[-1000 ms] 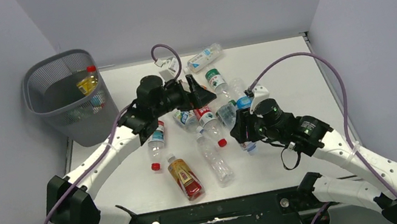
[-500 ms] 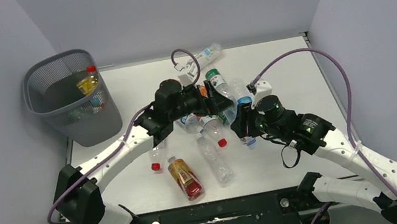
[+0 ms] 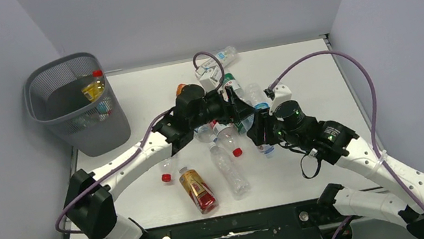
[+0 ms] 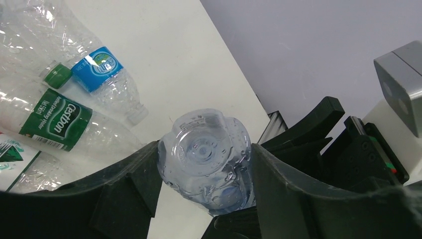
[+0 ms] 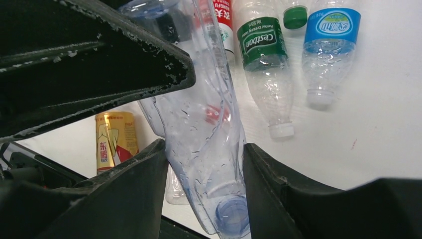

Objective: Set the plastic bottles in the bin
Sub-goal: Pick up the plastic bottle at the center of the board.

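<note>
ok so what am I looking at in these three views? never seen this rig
Two robot arms bolted at the near edge of a white table. The wide picture is from a fixed camera above and behind them; the other two come from a camera on each wrist, looking past its own fingers. Plastic bottles lie scattered on the table, among them a green-label bottle, a blue-label bottle and an amber bottle. The mesh bin at far left already holds some. The right hand grips a clear bottle around its body; the left hand is closed on what looks like that same bottle's base.
</note>
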Robot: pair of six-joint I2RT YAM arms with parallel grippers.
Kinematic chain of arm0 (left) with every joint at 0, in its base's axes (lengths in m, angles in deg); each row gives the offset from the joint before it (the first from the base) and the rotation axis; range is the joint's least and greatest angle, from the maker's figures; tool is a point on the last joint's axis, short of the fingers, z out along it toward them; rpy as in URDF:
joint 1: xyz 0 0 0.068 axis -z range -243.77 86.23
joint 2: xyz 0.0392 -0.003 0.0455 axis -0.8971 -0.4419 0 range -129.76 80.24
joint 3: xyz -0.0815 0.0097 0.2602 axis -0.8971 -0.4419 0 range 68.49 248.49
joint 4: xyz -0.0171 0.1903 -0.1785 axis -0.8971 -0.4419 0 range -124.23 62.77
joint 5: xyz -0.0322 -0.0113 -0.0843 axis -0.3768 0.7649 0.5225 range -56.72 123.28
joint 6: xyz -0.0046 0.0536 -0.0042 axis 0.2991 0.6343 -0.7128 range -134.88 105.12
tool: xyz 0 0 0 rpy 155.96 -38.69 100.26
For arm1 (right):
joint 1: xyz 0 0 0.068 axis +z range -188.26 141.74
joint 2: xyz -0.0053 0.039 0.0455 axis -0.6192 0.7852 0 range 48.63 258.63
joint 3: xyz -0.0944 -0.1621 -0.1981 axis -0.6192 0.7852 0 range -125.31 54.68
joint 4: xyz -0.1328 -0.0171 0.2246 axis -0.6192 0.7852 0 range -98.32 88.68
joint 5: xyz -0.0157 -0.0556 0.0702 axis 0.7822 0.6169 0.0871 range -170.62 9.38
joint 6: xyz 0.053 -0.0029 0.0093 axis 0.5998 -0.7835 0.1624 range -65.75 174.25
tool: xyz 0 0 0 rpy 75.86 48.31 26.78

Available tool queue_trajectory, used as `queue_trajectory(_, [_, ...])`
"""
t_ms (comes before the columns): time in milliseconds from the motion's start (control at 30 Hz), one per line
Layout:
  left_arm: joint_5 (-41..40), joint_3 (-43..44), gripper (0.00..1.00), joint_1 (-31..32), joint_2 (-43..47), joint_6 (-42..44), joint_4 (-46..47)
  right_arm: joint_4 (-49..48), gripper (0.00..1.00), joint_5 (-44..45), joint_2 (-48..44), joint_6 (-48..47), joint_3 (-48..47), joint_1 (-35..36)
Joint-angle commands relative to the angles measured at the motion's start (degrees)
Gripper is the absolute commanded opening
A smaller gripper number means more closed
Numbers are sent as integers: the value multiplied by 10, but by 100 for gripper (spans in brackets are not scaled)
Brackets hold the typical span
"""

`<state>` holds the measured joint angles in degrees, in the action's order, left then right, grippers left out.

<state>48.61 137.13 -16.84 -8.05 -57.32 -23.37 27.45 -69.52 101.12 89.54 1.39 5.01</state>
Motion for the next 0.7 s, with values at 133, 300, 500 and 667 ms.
queue_trajectory(133, [-12, 47, 39, 2, -18, 13, 12, -45, 46, 7, -28, -4, -24, -2])
queue_trajectory(300, [-9, 45, 35, 1, -16, 14, 12, -45, 49, 6, -34, 1, -15, -2])
queue_trajectory(500, [-2, 50, 32, 1, -28, 13, 9, -53, 56, 6, -42, 7, 2, -2])
queue_trajectory(667, [-6, 59, 31, 1, -39, 19, 4, -51, 60, 9, -41, 5, 3, -2])
